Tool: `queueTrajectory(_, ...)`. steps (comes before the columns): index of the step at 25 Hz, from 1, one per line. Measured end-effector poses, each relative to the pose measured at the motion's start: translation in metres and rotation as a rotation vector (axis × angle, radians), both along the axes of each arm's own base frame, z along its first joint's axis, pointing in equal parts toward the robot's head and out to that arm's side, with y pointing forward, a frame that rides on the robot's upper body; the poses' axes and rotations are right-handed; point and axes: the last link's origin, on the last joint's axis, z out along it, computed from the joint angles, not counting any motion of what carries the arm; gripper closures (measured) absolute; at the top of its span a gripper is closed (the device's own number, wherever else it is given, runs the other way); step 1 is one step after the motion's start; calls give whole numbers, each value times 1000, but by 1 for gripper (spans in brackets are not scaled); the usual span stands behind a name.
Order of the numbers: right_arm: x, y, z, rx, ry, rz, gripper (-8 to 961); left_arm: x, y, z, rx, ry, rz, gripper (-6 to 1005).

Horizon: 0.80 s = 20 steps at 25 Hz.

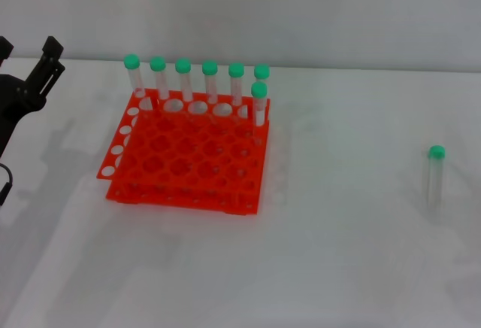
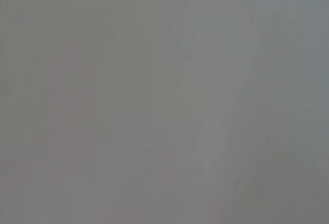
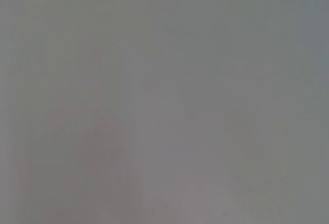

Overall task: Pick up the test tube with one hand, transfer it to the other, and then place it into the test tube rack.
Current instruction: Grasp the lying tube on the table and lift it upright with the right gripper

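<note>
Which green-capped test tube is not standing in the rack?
The lone test tube on the table's right side, far from the orange-red test tube rack; the other seven stand in the rack's holes.

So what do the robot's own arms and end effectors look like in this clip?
Only the left end effector shows, at the left edge of the head view: all black, two slim angular fingers on a dark blocky body, with a thin black cable looping below it. No markings are readable. The right arm is out of view, and both wrist views show only plain grey.
</note>
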Motion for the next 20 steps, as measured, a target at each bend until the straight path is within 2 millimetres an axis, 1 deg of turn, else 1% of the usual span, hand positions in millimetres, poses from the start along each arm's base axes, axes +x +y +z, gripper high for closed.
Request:
queueTrajectory(9,-1,1,-2,1,-9,2,96,5,5,1,4,-1,-13,107)
queueTrajectory(17,-1,1,-3,1,-10,1,97,4,7,2,12,-4,-3,107)
queueTrajectory(20,-1,1,-3,4,-15,2,97,5,11,1,7,-3,6,108)
